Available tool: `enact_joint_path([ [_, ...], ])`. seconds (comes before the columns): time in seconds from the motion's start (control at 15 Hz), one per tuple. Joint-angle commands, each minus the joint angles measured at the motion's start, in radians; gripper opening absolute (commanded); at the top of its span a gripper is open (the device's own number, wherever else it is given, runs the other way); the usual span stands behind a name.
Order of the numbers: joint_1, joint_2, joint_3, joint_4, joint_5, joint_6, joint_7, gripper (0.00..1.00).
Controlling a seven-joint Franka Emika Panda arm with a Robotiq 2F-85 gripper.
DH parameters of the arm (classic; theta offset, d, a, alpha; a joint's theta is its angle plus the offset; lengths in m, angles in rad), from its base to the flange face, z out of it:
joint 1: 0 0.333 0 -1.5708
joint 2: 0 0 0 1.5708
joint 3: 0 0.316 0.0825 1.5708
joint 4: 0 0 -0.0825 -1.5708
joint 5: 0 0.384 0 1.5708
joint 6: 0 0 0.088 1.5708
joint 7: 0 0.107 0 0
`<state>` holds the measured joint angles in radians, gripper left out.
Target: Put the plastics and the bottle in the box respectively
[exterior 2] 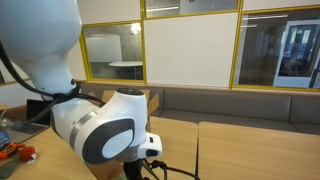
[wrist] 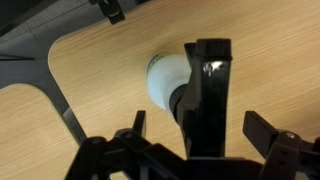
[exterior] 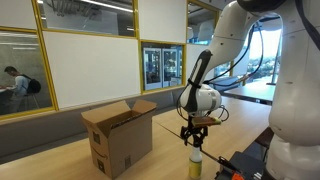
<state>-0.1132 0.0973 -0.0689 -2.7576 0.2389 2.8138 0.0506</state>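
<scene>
A small bottle (exterior: 196,163) with a black spray head stands upright on the wooden table (exterior: 150,165), right of an open cardboard box (exterior: 120,137). My gripper (exterior: 196,136) hangs straight over the bottle, its fingers on either side of the spray head. In the wrist view the white bottle top (wrist: 160,80) lies on the far side of the black spray head. The two fingertips of the gripper (wrist: 200,123) stand wide apart with the spray head between them. The plastics are out of view. In an exterior view the robot's body hides the bottle and most of the box (exterior 2: 150,96).
The box's flaps stand up and its top is open. A black and red object (exterior: 245,165) lies on the table near the robot base. Small orange things (exterior 2: 20,153) sit at the table's left. Glass office walls stand behind.
</scene>
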Motion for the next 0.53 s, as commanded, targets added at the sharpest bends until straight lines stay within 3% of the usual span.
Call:
enact_joint_path([
  [0.0,0.019,-0.025,-0.009,0.0,-0.049,-0.022,0.056,1.0],
  [0.47,0.035,-0.042,-0.019,0.002,-0.14,-0.036,0.142,1.0],
])
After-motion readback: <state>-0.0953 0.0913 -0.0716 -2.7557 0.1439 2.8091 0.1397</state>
